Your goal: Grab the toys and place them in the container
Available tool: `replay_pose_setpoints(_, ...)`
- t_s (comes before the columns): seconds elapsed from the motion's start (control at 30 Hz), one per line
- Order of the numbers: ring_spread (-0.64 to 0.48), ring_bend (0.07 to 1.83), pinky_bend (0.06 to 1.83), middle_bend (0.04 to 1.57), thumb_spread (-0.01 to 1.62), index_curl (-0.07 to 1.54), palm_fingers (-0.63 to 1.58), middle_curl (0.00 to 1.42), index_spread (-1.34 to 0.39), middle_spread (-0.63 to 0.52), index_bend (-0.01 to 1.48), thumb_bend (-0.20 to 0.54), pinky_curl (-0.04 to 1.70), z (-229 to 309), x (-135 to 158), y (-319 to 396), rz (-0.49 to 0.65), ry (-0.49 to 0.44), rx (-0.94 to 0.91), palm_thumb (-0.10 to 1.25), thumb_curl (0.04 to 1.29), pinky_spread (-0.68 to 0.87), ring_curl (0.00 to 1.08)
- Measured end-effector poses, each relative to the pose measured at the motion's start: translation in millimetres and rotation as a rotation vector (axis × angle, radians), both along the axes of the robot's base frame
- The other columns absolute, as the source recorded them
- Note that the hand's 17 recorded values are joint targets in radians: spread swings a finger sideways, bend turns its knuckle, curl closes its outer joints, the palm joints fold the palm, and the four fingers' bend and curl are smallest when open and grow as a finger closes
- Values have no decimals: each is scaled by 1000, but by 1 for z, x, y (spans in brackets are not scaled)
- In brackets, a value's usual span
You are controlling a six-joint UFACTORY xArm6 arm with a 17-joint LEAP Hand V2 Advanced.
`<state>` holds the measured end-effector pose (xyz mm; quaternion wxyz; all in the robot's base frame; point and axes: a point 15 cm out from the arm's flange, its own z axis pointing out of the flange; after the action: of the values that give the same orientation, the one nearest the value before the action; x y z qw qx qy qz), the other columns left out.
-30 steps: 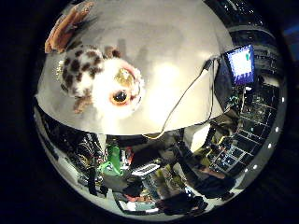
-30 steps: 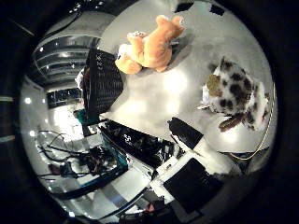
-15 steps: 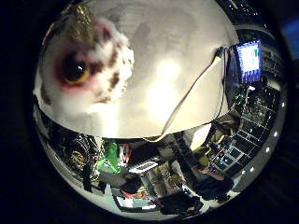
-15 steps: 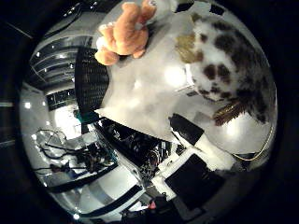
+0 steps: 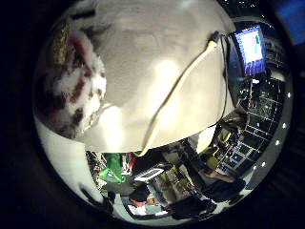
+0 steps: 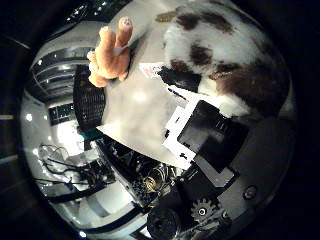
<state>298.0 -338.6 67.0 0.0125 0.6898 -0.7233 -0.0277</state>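
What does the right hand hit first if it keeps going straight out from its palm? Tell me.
Most likely the spotted plush toy, which fills much of both palm views; contact itself isn't visible. The orange plush toy lies off to the side.

Setting: a robotics lab or workshop. Indicators: a white table (image 5: 143, 71) bordered by a lit monitor (image 5: 251, 46), a dark mesh container (image 6: 90, 102) at the table edge, and cluttered equipment and electronics (image 6: 150, 175) on the floor beyond
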Motion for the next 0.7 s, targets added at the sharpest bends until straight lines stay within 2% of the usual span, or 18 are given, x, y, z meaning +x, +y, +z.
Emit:
replay_pose_setpoints(0.07, -197, 1276, 1205, 1199, 998, 671, 1260, 686, -273, -136, 1053, -15, 705, 14, 3, -5, -13, -26, -17, 853, 431, -266, 624)
replay_pose_setpoints(0.3, -173, 1390, 1241, 1289, 946, 699, 1205, 672, -211, -99, 1158, -5, 859, 85, 34, 12, -17, -152, -52, 1020, 529, -204, 640)
replay_pose_setpoints(0.43, -168, 1417, 1222, 1319, 927, 697, 1193, 660, -197, -94, 1167, -11, 934, 118, 42, 57, 10, -160, 22, 1047, 579, -191, 634)
replay_pose_setpoints(0.7, -162, 1444, 1148, 1348, 898, 693, 1184, 632, -190, -89, 1185, -16, 1088, 196, 92, 183, 157, -281, 111, 1037, 656, -169, 613)
